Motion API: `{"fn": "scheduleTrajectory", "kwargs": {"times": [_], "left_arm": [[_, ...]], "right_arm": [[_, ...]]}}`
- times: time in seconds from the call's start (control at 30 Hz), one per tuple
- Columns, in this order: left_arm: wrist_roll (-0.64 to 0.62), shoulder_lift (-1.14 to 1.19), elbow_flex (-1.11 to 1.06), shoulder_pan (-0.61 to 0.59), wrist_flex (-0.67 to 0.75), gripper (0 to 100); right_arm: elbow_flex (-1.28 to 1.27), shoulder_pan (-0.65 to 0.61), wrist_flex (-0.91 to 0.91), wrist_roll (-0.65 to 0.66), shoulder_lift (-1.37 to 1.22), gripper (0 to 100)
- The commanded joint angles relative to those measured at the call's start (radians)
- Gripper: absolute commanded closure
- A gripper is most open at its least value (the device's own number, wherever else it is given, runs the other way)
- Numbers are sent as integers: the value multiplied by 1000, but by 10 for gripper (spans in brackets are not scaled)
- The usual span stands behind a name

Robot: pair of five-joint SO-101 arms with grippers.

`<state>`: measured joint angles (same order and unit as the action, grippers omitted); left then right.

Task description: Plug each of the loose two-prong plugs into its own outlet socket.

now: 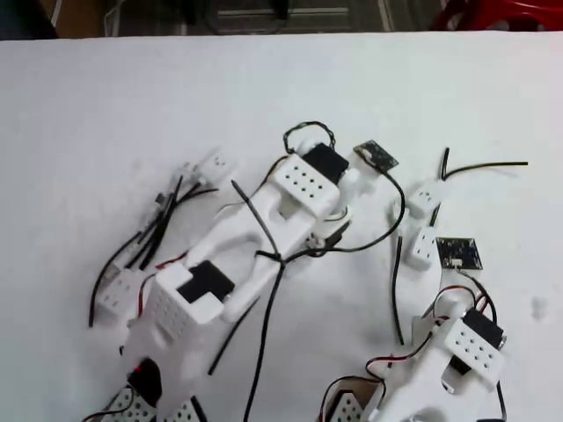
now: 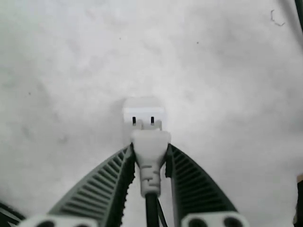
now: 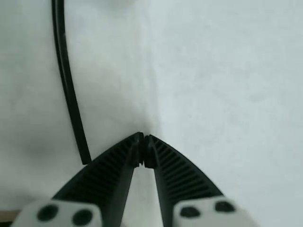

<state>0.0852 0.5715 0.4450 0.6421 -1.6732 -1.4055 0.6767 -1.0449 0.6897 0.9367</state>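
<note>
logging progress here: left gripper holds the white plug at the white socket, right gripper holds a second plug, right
Not quite. In the right wrist view the right gripper is shut on nothing, with a black cable lying beside it. The rest holds: in the left wrist view the left gripper grips the white plug, its prongs at the white socket.

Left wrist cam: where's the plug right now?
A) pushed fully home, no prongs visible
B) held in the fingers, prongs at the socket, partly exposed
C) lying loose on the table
B: the left fingers clamp the plug, and both its prongs show at the face of the socket.
</note>
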Motion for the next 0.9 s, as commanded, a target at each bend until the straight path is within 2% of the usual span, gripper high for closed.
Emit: {"fn": "scheduleTrajectory", "kwargs": {"times": [0.0, 0.2, 0.63, 0.87], "left_arm": [[-3, -15, 8, -10, 17, 975], [-3, -68, 8, -61, 17, 975], [31, -65, -3, -39, 43, 975], [31, 62, 8, -18, 44, 975]], "right_arm": [[5, -5, 16, 11, 15, 981], [5, -7, 16, 11, 15, 981], [5, -47, 16, 11, 15, 981], [5, -47, 16, 11, 15, 981]]}}
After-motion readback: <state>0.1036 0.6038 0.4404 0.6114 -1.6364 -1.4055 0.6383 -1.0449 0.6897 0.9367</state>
